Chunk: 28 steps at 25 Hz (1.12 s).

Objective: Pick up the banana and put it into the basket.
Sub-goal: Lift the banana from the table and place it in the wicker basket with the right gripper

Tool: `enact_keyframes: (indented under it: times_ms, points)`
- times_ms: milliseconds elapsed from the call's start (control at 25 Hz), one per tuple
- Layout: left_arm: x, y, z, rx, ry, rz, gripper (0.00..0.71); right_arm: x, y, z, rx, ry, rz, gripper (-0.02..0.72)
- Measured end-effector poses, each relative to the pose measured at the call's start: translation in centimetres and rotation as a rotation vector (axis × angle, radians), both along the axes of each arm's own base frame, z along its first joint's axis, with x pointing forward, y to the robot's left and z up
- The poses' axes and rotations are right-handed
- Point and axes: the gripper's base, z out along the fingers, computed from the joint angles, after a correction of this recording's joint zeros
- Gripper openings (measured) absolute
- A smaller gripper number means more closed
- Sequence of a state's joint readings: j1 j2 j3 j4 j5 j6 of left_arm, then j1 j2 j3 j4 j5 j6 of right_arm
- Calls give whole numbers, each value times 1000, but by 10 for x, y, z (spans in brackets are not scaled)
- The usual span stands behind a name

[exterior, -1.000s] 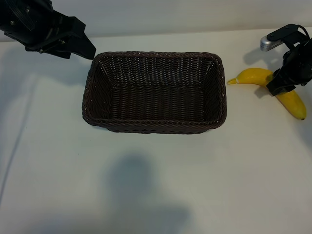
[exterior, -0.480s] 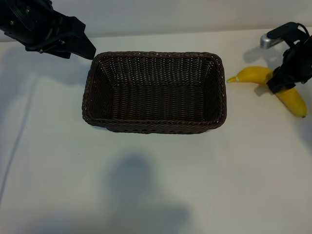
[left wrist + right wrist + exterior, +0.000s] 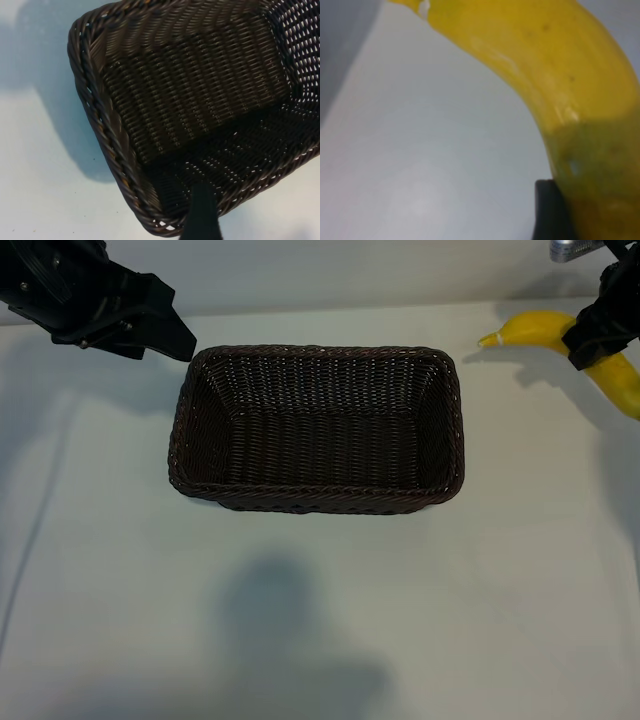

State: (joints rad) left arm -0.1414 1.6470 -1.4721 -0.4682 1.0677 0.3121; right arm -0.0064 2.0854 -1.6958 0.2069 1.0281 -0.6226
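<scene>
The bright yellow banana (image 3: 535, 327) hangs in the air at the far right of the exterior view, its pale stem tip pointing toward the basket. My right gripper (image 3: 590, 336) is shut on its middle. In the right wrist view the banana (image 3: 545, 65) fills the upper right of the frame, with one dark finger (image 3: 547, 210) pressed against it. The dark brown wicker basket (image 3: 310, 502) stands in the middle with nothing inside it. My left gripper (image 3: 165, 332) hovers open over the basket's far left corner. The left wrist view shows the basket's rim (image 3: 95, 110) and one finger (image 3: 202, 212).
A white tabletop (image 3: 320, 620) surrounds the basket, with a soft shadow (image 3: 280, 600) on it in front. The pale back wall (image 3: 350, 270) runs along the far edge. The banana's shadow (image 3: 530, 375) lies on the table under the right gripper.
My right gripper has lifted the banana off the table, and both have moved toward the far edge. The left arm and the basket have not moved.
</scene>
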Motion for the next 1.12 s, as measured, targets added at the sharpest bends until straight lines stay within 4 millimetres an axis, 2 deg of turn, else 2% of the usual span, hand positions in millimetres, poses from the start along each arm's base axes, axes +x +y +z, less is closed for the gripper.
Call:
enact_keyframes:
  times_ms: [440, 640, 1120]
  points:
    - [0, 0, 0, 0, -4, 0, 595, 1, 1, 35, 8, 49, 1, 417]
    - [1, 0, 0, 1, -12, -1, 595, 6, 2, 57, 29, -17, -12, 417]
    - [2, 0, 1, 0, -26, 3, 595, -3, 21, 85, 108, -92, 89, 417]
